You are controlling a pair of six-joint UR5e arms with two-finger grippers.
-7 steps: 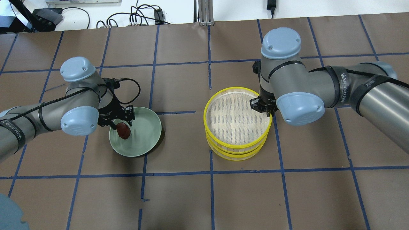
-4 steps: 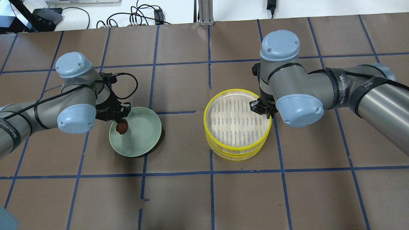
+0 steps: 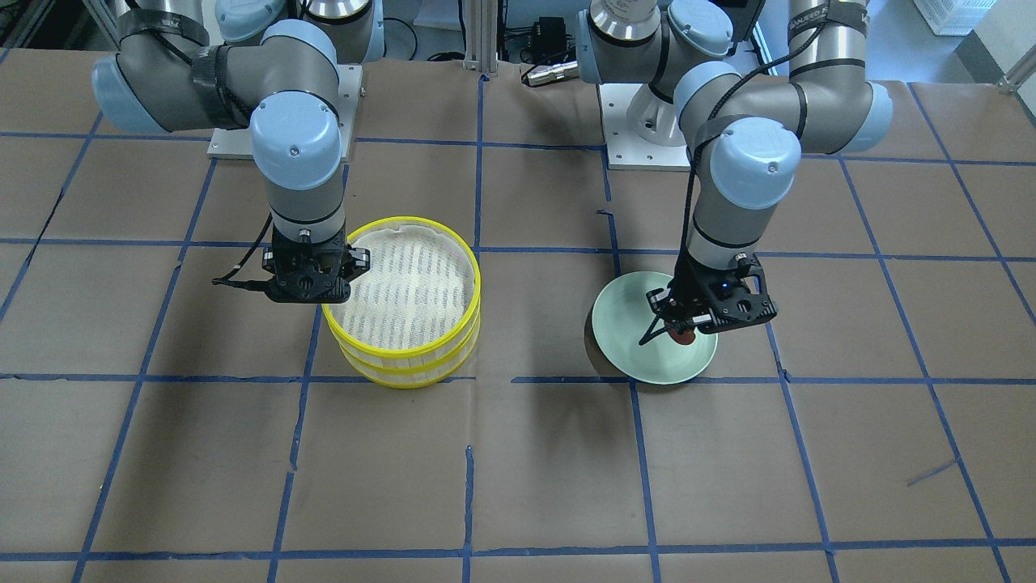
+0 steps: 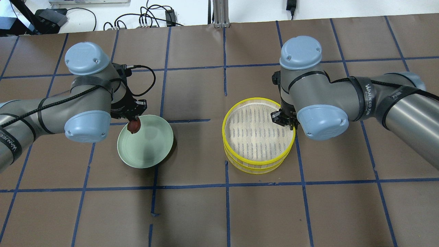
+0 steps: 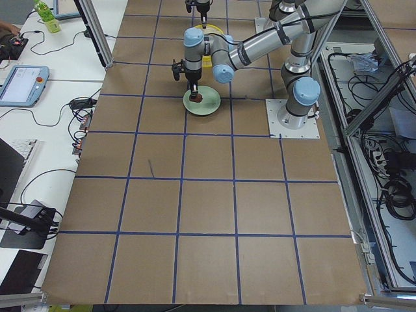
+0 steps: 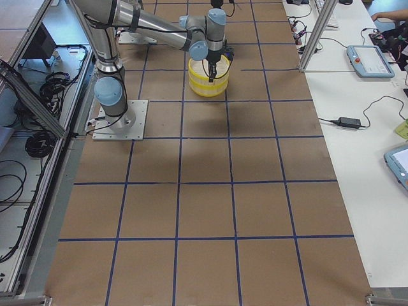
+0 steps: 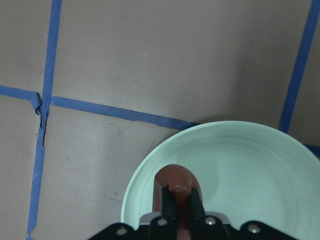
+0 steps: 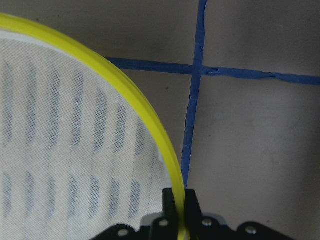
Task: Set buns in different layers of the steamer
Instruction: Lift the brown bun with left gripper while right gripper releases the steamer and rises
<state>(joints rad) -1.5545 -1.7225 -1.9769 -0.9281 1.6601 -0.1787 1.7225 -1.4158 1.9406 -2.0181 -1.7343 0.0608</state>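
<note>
The left gripper (image 7: 182, 200) clamps the reddish-brown bun (image 4: 133, 126) over the green plate (image 4: 151, 151) at its 11 o'clock rim, seen from overhead. The right gripper (image 8: 179, 201) pinches the steamer (image 4: 259, 160) by its top yellow rim at 2 o'clock. The top tier is bare and no white bun shows, so placing looks undone; the steamer lies toward the plate's 3 o'clock.

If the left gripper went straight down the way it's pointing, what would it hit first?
Probably the green plate: the left gripper points down over it, so the reddish-brown bun it holds would touch first. Its height is unclear.
</note>
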